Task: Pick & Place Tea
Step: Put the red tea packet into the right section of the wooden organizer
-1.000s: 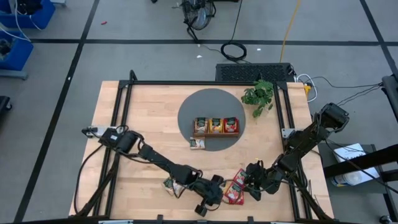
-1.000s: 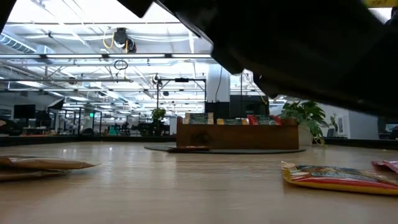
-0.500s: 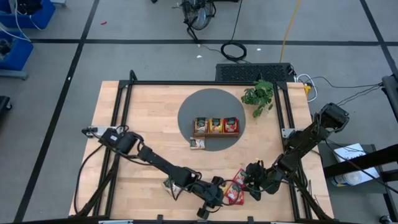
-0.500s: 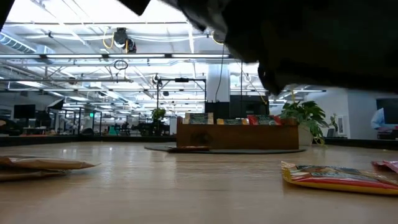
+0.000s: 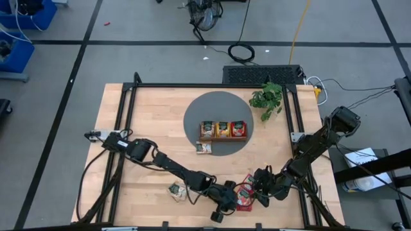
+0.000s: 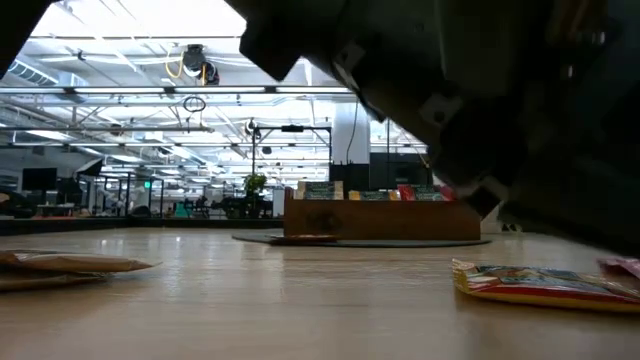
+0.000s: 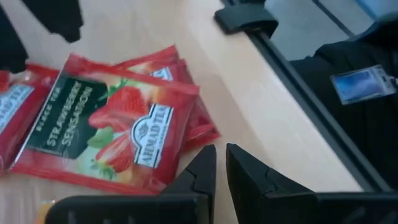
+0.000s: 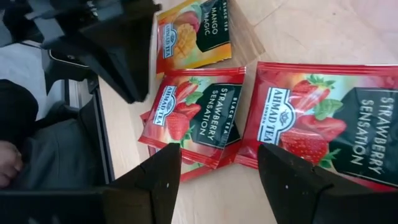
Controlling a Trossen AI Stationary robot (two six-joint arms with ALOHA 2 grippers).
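Several red strawberry tea sachets (image 7: 112, 124) lie flat and overlapping on the wooden table near its front edge, with an orange mango sachet (image 8: 193, 34) beside them. My left gripper (image 7: 221, 163) is shut with nothing between its fingers, low over the table at the left edge of the red stack (image 5: 244, 194). My right gripper (image 8: 225, 180) hovers open over the same sachets from the right (image 5: 258, 188). Beige sachets (image 5: 178, 190) lie further left. More tea stands in the wooden tray (image 5: 223, 130), and one sachet (image 5: 204, 148) lies in front of it. My left gripper comes in slanting down from the table's left. Its shut fingertips (image 7: 202, 165) stand right at the edge of the top red sachet (image 7: 177, 168). Whether they touch it I cannot tell.
The tray sits on a round grey mat (image 5: 192, 115) at the table's middle back, with a green plant (image 5: 268, 97) to its right. A black frame rail (image 7: 298, 81) runs close by the red sachets. My two grippers stand close together near the front edge.
My left gripper has moved toward the table's right edge and down, up to the red sachets, rolling a little. The beige sachets that it was over now lie uncovered behind it. No sachet has moved.
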